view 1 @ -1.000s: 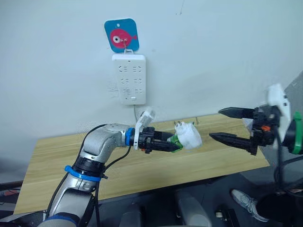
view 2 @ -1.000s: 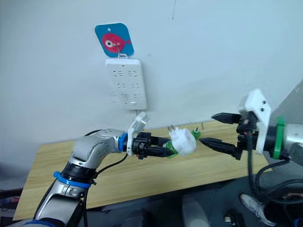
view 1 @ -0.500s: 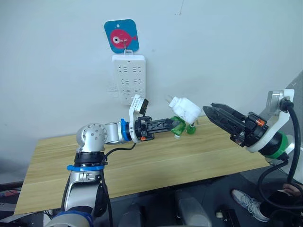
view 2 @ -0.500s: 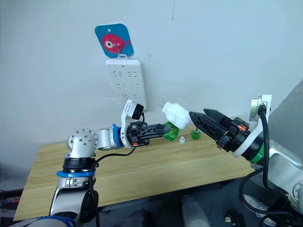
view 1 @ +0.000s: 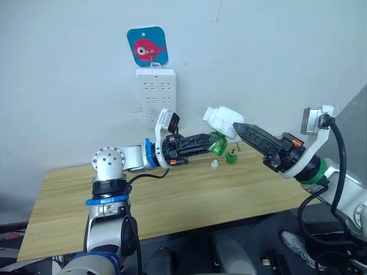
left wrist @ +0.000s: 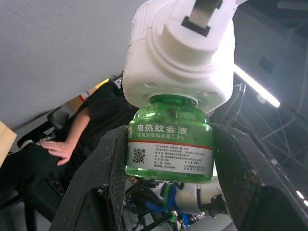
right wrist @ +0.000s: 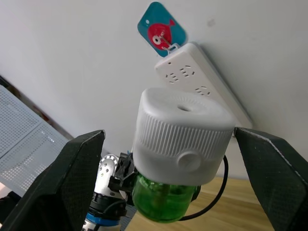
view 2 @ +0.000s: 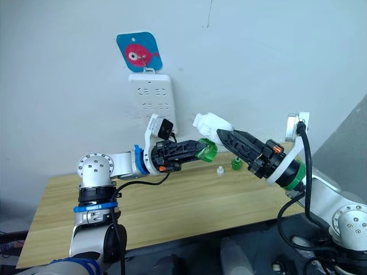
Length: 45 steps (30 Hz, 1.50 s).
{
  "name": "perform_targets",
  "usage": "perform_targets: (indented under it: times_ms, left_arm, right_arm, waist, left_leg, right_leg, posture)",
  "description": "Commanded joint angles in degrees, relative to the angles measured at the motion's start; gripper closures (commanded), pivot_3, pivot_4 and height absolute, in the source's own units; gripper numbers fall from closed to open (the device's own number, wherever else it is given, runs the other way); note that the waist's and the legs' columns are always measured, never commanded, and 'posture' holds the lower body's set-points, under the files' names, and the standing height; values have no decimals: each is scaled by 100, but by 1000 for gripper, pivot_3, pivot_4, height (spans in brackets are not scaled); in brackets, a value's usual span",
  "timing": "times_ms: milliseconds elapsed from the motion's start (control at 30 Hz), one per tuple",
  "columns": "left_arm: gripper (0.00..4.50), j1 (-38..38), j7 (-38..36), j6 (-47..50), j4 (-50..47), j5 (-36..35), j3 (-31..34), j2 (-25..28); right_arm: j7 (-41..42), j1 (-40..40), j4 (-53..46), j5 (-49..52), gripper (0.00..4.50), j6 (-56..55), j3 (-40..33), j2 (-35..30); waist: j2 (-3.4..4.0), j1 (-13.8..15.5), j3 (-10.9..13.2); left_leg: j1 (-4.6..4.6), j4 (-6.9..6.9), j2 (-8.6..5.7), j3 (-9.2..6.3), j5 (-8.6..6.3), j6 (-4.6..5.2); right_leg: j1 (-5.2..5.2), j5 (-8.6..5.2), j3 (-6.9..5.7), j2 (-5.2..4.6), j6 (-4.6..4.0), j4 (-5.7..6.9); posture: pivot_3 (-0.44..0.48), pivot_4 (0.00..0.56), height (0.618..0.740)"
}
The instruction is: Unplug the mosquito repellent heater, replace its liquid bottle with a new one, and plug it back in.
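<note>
The white mosquito repellent heater (view 1: 222,120) is held in the air in front of the wall, prongs to the left, with a green liquid bottle (left wrist: 169,149) screwed in beneath it. My left gripper (view 1: 213,143) is shut on that bottle, a finger pressing each side. My right gripper (right wrist: 168,130) reaches in from the right and is open, its fingers (right wrist: 67,183) straddling the heater's ribbed white body (right wrist: 183,130). One finger is at the heater's edge and the other stands off with a gap. A second small green bottle (view 1: 230,156) stands on the wooden table (view 1: 172,195).
A long white power strip (view 1: 156,94) hangs on the wall under a blue fish sticker (view 1: 147,46), just behind my left gripper. A small white cap (view 1: 214,165) lies beside the second bottle. A seated person (left wrist: 91,120) is in the left wrist view.
My right gripper has moved left until its fingers are around the heater. My left arm has lifted the bottle and heater a little higher and tilted them.
</note>
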Motion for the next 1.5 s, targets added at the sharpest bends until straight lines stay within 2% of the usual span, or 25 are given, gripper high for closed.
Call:
perform_targets:
  times_ms: [33, 367, 467, 567, 900, 967, 1133, 1233, 1300, 1400, 1500]
  left_arm:
    - [2217, -112, 72, 79, -89, -296, 35, 2]
    - [2217, -85, 120, 59, -56, -474, -46, 103]
    - [2217, -51, 97, 29, -66, -466, -83, 116]
    - [2217, -20, 76, -4, -71, -452, -114, 126]
    - [2217, -29, -31, -44, 209, -432, -71, 229]
    - [1477, 22, -217, -54, 106, -362, -176, 365]
    - [23, 285, -685, -803, -331, 379, -638, 919]
    - [17, 407, -793, -1322, -274, 827, -732, 1213]
    - [17, 638, -1015, -2077, -496, 1501, -1085, 1500]
    - [17, 832, -750, -3246, -465, 2426, -1230, 1576]
    - [17, 901, -557, -4045, -336, 3005, -1211, 1551]
  right_arm:
    - [222, -250, -6, -32, 0, -70, 87, 43]
    - [413, -401, 203, -17, 0, 14, 226, 46]
    - [424, -400, 211, 26, 604, 42, 229, 21]
    - [433, -400, 216, 80, 1512, 74, 231, -8]
    - [344, -359, 148, 278, 1516, 89, 198, -111]
    - [290, -290, 101, 358, 1516, 76, 147, -144]
    - [134, -113, -7, 404, 1517, -26, -62, -283]
    - [53, 2, -56, 355, 1517, -113, -251, -385]
    - [44, 59, -121, 145, 1517, -135, -339, -474]
    - [105, 111, -304, -364, 1517, -91, -392, -686]
    - [150, 151, -471, -820, 1517, -100, -374, -827]
  waist:
    - [-1, 5, -10]
    - [5, 5, -61]
    - [5, 5, -61]
    - [6, 4, -61]
    - [7, 4, -62]
    - [7, 3, -62]
    - [10, 1, -64]
    - [11, 7, -65]
    - [11, 9, -65]
    - [13, 21, -66]
    - [12, 37, -66]
  left_leg:
    - [0, 0, 0, 0, 0, 0]
    - [0, -1, -1, 0, 0, 0]
    - [0, 0, -1, -1, 0, 0]
    - [0, -1, -1, 0, 0, 0]
    - [0, -1, -1, 0, 0, 1]
    - [-1, -1, -1, 0, 0, 1]
    - [1, -3, 1, -1, 0, 1]
    - [1, -3, 0, 1, 0, 1]
    - [1, -3, 0, 3, 0, 1]
    - [2, -5, 0, 5, -1, 1]
    - [1, -5, 1, 5, -1, 2]
  right_leg:
    - [0, 0, 0, 0, 0, 0]
    - [0, 0, 4, 0, 0, -1]
    - [0, 0, 3, 1, 0, -1]
    - [0, 0, 4, 0, 0, -1]
    - [0, 0, 4, 2, 0, -1]
    - [0, 0, 4, 2, 0, -2]
    - [-1, 0, 5, 5, 0, -2]
    - [-1, -1, 8, 5, 0, -2]
    - [-2, -1, 9, 5, 0, -3]
    - [-1, -1, 11, 4, 1, -5]
    - [-2, -1, 11, 3, 1, -6]
  posture:
    - [-253, 101, 740]
    - [-250, 100, 740]
    - [-250, 102, 740]
    - [-250, 103, 740]
    - [-250, 103, 740]
    - [-250, 103, 740]
    - [-250, 103, 740]
    - [-250, 103, 740]
    - [-250, 109, 740]
    - [-248, 114, 740]
    - [-244, 118, 740]
